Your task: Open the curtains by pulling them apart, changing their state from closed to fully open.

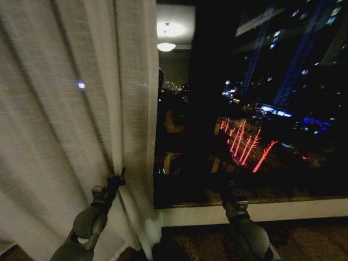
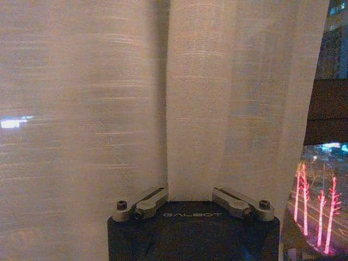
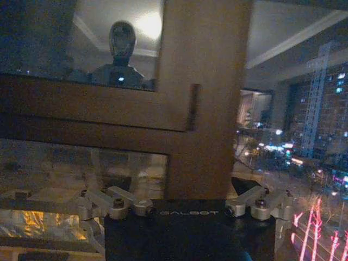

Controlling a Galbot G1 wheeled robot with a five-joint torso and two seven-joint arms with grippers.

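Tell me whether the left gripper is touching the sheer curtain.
Touching. In the head view, the left gripper is pressed into the folds of the sheer curtain; the left wrist view shows a pleat running down between its spread finger links.

The curtain (image 1: pixel 70 125) is cream-white, sheer, with a fine woven texture and vertical pleats shading to grey in the folds; a small blue-white light (image 1: pixel 81 85) glows through it. The left gripper (image 1: pixel 115 180) is dark grey. The window (image 1: pixel 250 103) is black, dotted with blue lights and pink-red streaks. The sill (image 1: pixel 293 210) is white. The frame (image 3: pixel 201 98) is brown.
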